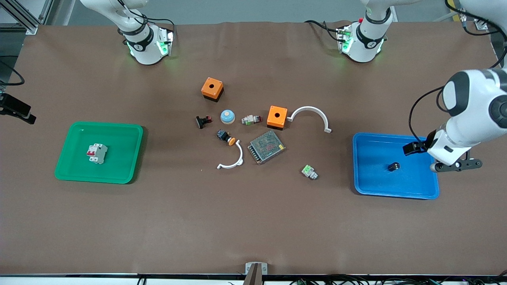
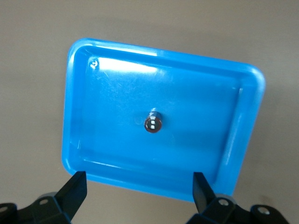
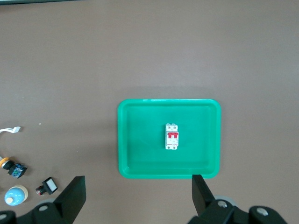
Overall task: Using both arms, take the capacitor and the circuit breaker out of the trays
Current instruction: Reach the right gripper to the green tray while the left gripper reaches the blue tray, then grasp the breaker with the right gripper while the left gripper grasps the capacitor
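Observation:
The capacitor (image 1: 393, 166) is a tiny dark cylinder that stands in the blue tray (image 1: 376, 186) at the left arm's end of the table. It also shows in the left wrist view (image 2: 153, 122), in the middle of the tray (image 2: 117, 102). My left gripper (image 1: 457, 165) is up over the tray's outer edge, open and empty (image 2: 138, 182). The breaker (image 1: 97, 153), white-grey with red levers, lies in the green tray (image 1: 119, 138). My right gripper (image 3: 138, 184) is open and empty, high above the table beside the green tray (image 3: 140, 140), with the breaker (image 3: 171, 136) in view. It is just partly in the front view, at the far left edge.
In the middle of the table are two orange boxes (image 1: 212, 88) (image 1: 277, 116), two white curved pieces (image 1: 311, 116) (image 1: 231, 158), a metal mesh box (image 1: 266, 147), a blue dome (image 1: 227, 116), an orange-capped push-button (image 1: 225, 137), a black-red clip (image 1: 203, 121) and a green-white connector (image 1: 309, 171).

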Available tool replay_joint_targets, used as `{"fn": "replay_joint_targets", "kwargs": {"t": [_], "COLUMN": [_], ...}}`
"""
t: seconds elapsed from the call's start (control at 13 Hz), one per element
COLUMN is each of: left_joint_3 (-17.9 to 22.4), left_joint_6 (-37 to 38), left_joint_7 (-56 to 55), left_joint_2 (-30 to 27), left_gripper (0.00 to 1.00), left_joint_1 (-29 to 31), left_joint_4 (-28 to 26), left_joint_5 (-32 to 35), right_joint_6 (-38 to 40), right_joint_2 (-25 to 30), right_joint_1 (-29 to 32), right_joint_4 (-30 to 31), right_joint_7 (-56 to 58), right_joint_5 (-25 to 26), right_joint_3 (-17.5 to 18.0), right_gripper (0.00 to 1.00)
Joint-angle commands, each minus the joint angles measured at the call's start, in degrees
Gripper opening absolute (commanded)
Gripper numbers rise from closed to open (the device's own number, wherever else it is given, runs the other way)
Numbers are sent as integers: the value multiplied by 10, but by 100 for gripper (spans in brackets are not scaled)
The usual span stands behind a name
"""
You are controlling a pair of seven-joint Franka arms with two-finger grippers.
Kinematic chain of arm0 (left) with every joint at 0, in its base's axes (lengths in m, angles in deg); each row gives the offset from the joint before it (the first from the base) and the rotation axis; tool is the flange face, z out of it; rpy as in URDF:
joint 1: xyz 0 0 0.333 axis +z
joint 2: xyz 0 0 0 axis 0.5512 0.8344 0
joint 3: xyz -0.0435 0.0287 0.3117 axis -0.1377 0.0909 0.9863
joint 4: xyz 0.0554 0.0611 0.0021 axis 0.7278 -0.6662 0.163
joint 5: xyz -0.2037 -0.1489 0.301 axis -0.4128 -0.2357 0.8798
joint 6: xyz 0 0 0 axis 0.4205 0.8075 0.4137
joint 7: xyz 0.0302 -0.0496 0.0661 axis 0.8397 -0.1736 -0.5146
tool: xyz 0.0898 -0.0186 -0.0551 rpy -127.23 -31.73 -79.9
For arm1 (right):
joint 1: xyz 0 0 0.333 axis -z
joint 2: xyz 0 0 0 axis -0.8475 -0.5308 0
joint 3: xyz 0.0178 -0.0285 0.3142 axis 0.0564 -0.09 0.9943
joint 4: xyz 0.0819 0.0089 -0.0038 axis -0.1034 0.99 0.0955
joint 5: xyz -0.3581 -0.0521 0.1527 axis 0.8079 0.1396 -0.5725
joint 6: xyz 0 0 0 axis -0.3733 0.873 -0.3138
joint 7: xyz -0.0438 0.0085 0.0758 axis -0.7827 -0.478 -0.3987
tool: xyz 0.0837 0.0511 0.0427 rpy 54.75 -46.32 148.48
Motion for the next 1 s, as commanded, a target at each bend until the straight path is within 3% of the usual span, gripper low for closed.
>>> {"fn": "replay_joint_targets", "kwargs": {"t": [0.0, 0.54, 0.77, 0.92], "left_joint_3": [-2, -6, -7, -7], "left_joint_6": [-37, -139, -167, -176], "left_joint_7": [6, 5, 5, 5], "left_joint_2": [25, 111, 135, 148], "left_gripper": [100, 100, 98, 90], "left_joint_1": [11, 19, 20, 16], "left_joint_4": [-6, -14, -13, -13], "left_joint_5": [11, 12, 12, 12], "right_joint_6": [5, -21, -149, -213], "right_joint_2": [-26, -111, -108, -110], "right_joint_1": [20, 40, 53, 63], "right_joint_4": [4, 35, 148, 200], "right_joint_7": [1, 3, 10, 62], "right_joint_5": [-3, 5, 5, 5], "right_joint_3": [4, 3, 3, 4], "right_gripper": [100, 100, 100, 100]}}
